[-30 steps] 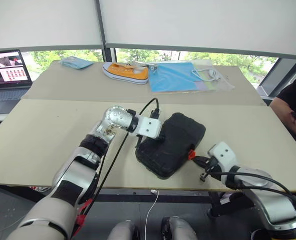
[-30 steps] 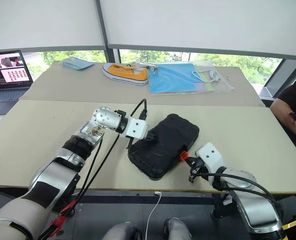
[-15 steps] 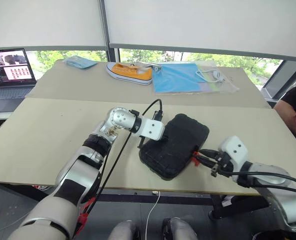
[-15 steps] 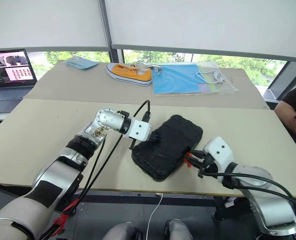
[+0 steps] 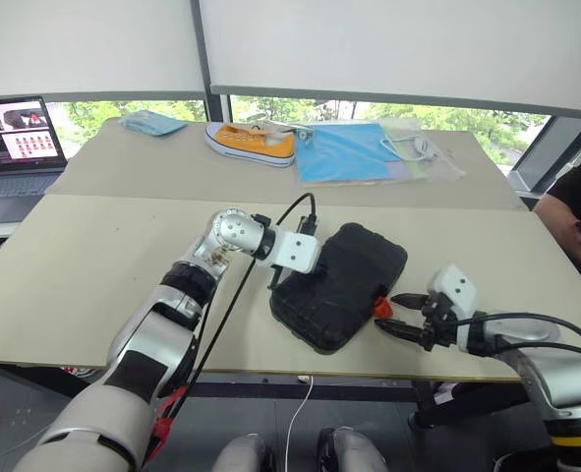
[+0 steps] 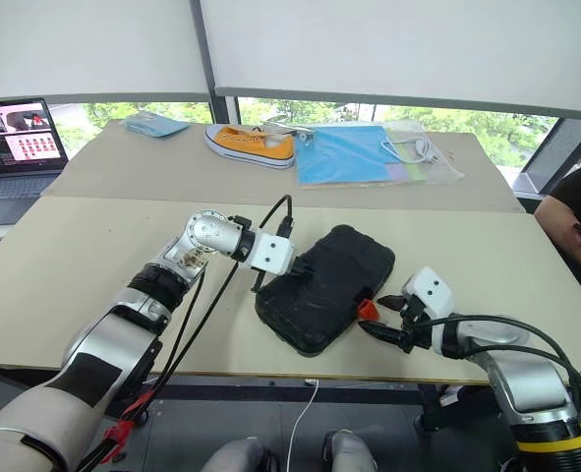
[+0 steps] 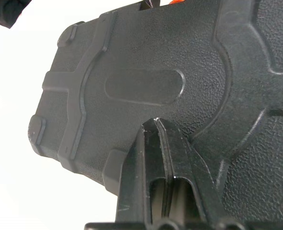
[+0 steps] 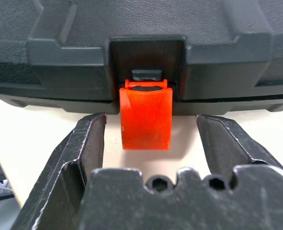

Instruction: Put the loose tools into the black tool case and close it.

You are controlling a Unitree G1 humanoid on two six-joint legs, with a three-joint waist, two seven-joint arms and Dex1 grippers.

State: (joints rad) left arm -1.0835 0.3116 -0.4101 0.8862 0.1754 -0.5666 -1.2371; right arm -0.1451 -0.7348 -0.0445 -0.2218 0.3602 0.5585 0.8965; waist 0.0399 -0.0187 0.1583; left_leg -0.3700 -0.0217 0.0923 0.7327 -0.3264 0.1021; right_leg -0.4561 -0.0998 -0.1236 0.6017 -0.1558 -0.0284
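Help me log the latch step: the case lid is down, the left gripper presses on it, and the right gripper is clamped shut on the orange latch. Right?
Not quite: the right gripper is open, one finger on each side of the orange latch, as the right wrist view shows. The rest holds.

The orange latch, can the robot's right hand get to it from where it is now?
Probably yes. The right gripper is open and faces the latch on the case, one finger on each side, with only bare table between.
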